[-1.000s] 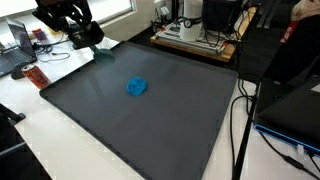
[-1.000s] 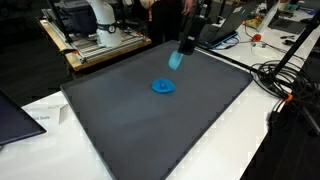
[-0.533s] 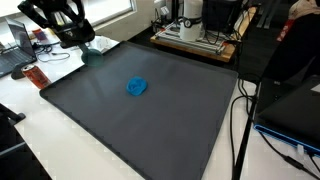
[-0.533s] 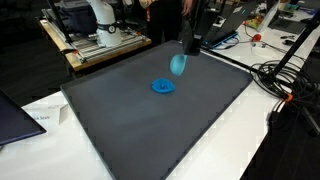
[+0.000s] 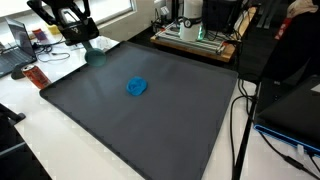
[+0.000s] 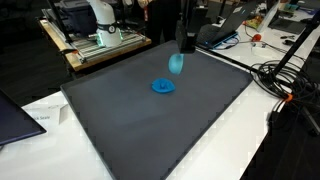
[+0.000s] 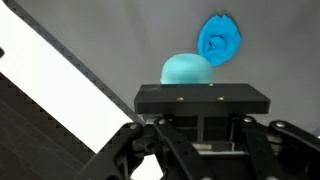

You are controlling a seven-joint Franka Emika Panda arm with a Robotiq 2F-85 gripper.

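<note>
Your end effector (image 6: 184, 44) is clamped on the pale blue scoop (image 6: 177, 63), holding it near one edge of the dark mat (image 6: 120, 130) on the desk (image 6: 255, 140). So the grasp looks done. The blue disc (image 6: 162, 86) lies mid-mat (close by, not touching), and the scoop is not yet set down.

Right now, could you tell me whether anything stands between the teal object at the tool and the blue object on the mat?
Nothing visible does: only bare dark mat lies between the teal object and the blue object.
</note>
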